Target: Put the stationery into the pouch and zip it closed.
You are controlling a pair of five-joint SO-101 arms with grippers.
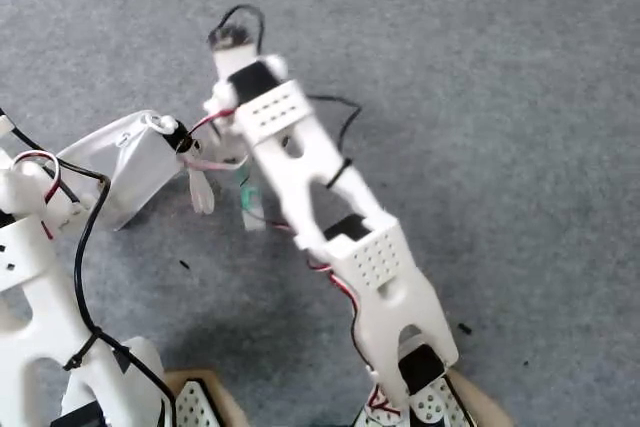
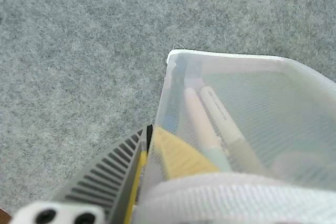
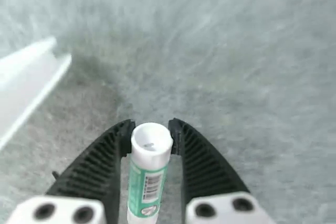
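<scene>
Your left hand (image 2: 148,136) is pinching one edge of the see-through mesh pouch (image 2: 262,93), which is at the left part of the grey tabletop (image 1: 500,97). Two pens (image 2: 197,114) lie side by side inside the pouch, touching each other. Your right hand (image 3: 151,128) is pressed onto a glue stick (image 3: 146,182) with a white cap and a green label. The cap points away from the wrist. The glue stick is above the tabletop, outside the pouch and near it.
</scene>
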